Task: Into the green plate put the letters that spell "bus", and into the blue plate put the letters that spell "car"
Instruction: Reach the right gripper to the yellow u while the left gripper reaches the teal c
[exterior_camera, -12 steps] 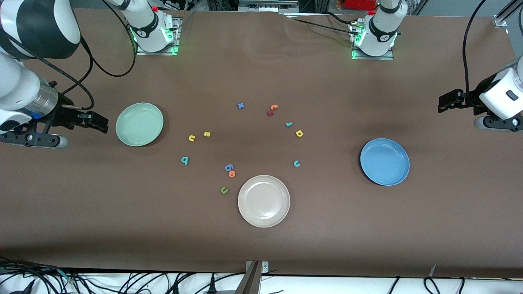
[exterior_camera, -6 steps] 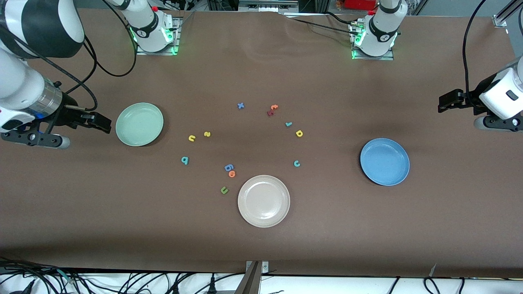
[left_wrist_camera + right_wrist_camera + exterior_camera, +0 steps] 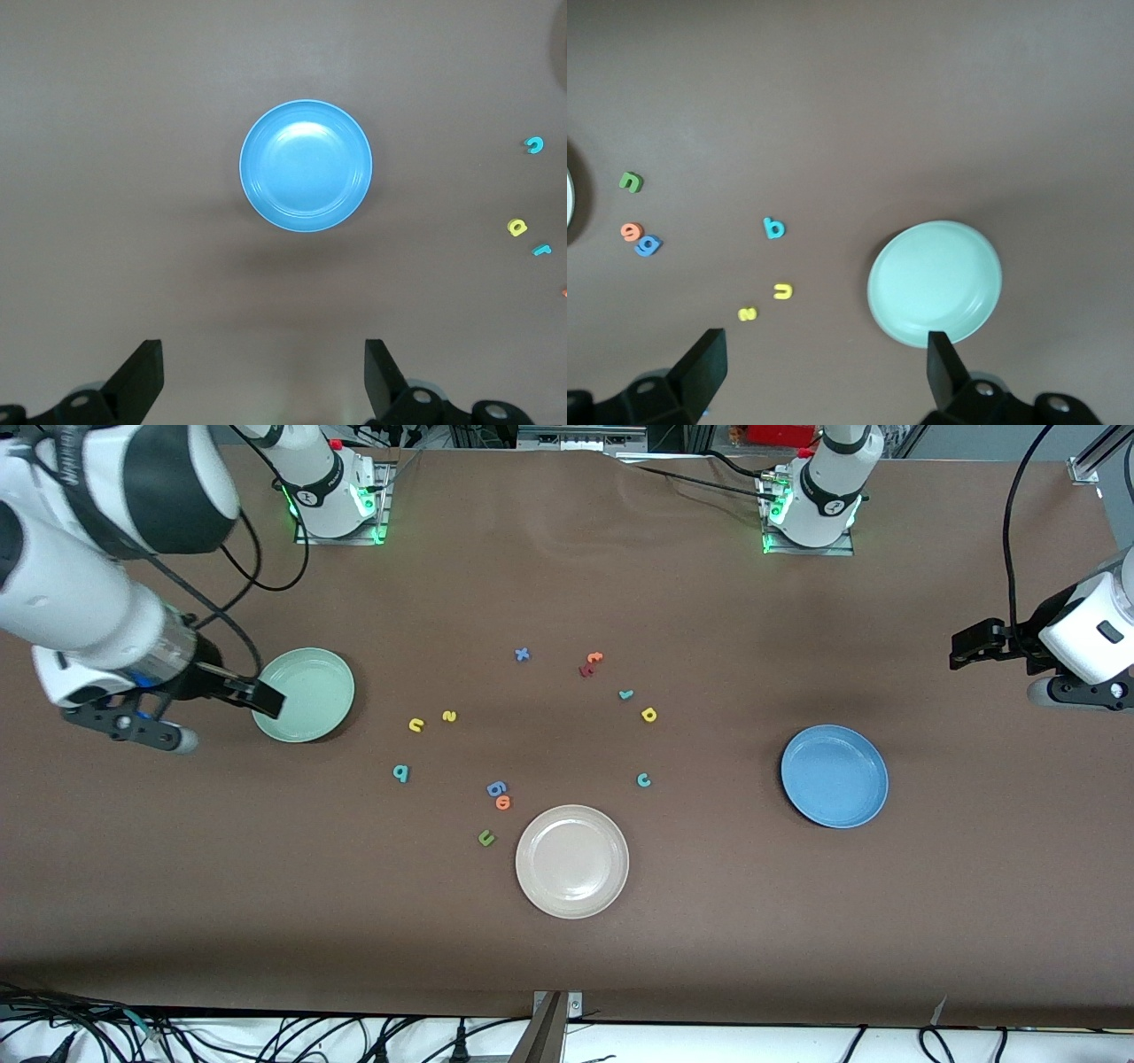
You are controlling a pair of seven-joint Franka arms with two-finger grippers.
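- Right gripper (image 3: pixel 266 698): fingers apart and empty, has swung in over the green plate's (image 3: pixel 310 682) rim, heading for b (image 3: pixel 400 773), u (image 3: pixel 415 725), s (image 3: pixel 449 716).
- Left gripper (image 3: pixel 970 646): fingers apart, waits near the blue plate (image 3: pixel 834 775).
- All letters lie on the table; c (image 3: pixel 644 780), a (image 3: pixel 648 714), r (image 3: pixel 625 694) untouched.

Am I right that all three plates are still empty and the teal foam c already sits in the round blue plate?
Not quite. The teal foam c lies on the brown table, apart from the round blue plate, which is empty, as the front view shows. All three plates are indeed empty.
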